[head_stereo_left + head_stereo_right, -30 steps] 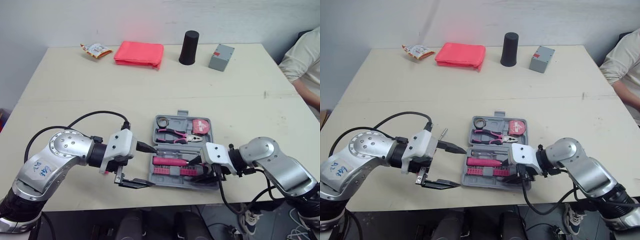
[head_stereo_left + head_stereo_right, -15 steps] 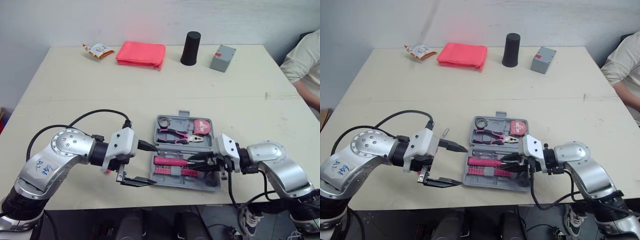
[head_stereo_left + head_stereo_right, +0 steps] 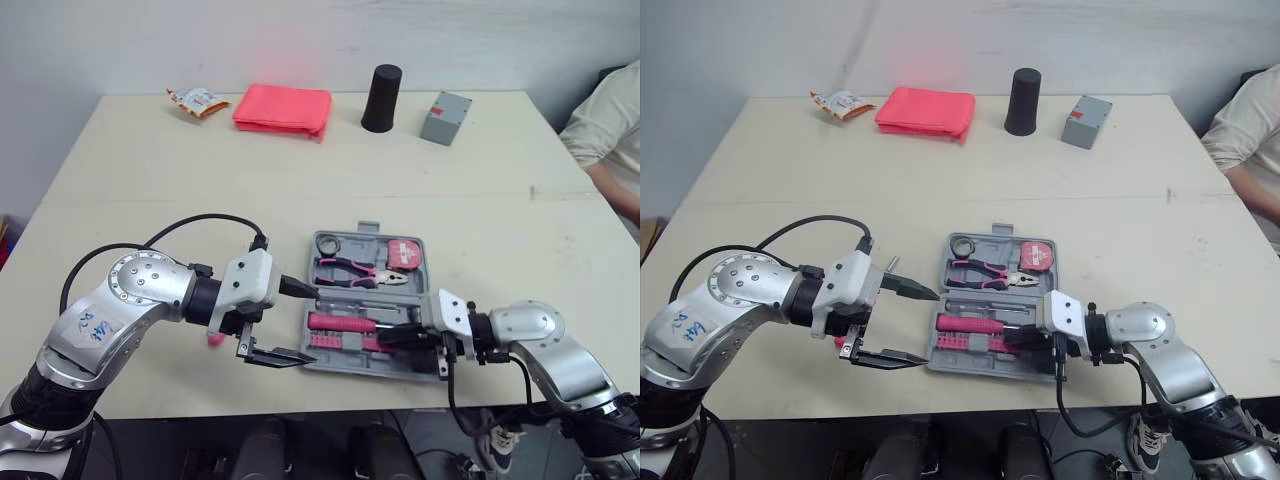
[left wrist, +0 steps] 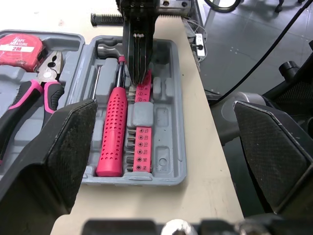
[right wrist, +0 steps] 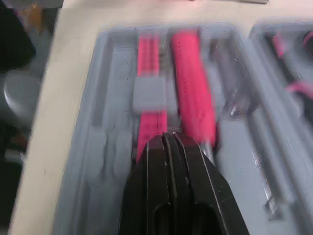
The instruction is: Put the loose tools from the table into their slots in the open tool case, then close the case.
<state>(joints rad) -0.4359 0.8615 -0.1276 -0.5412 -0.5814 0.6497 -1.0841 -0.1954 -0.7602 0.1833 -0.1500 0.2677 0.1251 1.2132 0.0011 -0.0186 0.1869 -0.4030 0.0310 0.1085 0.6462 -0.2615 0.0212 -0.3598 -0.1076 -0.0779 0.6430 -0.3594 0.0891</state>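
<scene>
Your right gripper (image 5: 168, 139): fingers pressed together, nothing held, tips inside tool case (image 4: 166, 147) beside pink hammer (image 3: 340, 323) in its slot, likely pushing it home. Left gripper (image 3: 306, 326): spread wide, empty, at case's left edge, still in the air.

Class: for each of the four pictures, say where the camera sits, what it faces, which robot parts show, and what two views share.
Left eye view: on the head, looking forward and down at the table and tool case; left claw and right claw reach in.
Right eye view: beside it, same scene.
Left wrist view: left wrist, looking between its open fingers into the case, facing the right claw.
Right wrist view: right wrist, looking along the shut right claw at the pink hammer.
Shared: both wrist views show that hammer.
</scene>
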